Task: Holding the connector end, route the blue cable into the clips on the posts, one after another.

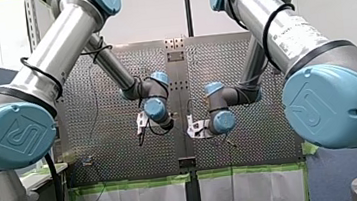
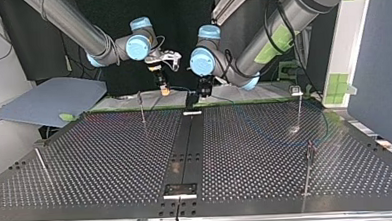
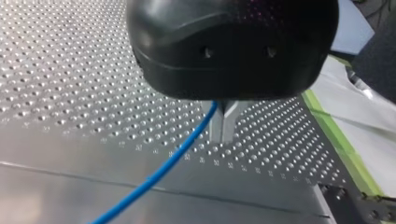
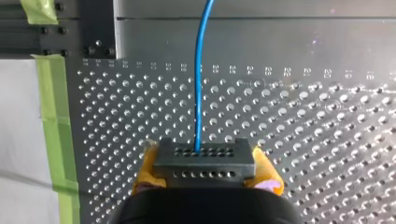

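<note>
Blue cable [image 3: 159,170] found held at its end: dark grey connector [image 4: 204,161], pierced with rows of small holes, pinched between the yellow pads [image 4: 145,170] of the right jaws. Traced the cable out of the connector's upper row of holes and straight ahead of those jaws, over the perforated metal worktop [image 4: 303,121] and on across a plain stretch beyond the holes. Saw a band of green tape [image 4: 53,140] along the worktop's edge, off to one side of the pads.

Found the left jaws pressed together, two metal fingers [image 3: 217,128] meeting under a black body [image 3: 233,46]. Saw the cable come out from under that body hard against the fingers, then slope away above the worktop. Could not tell whether gripped there or merely passing alongside.

From the front view, saw both arms reaching in toward the middle of the worktop, left arm [image 1: 112,67] and right arm [image 1: 258,62], with their jaws near each other on either side of the central strip [image 1: 181,105], not touching. From the top view, placed both sets of jaws above the worktop's far edge, the right arm's just left of the middle, the left arm's just right of it. Counted four thin posts [image 2: 142,107] standing on the worktop: one near the far edge left of the middle, closest to the right jaws; one [image 2: 41,165] at the near left; one [image 2: 299,108] at the far right with a small clip [image 2: 296,90] on top; one [image 2: 309,168] at the near right
</note>
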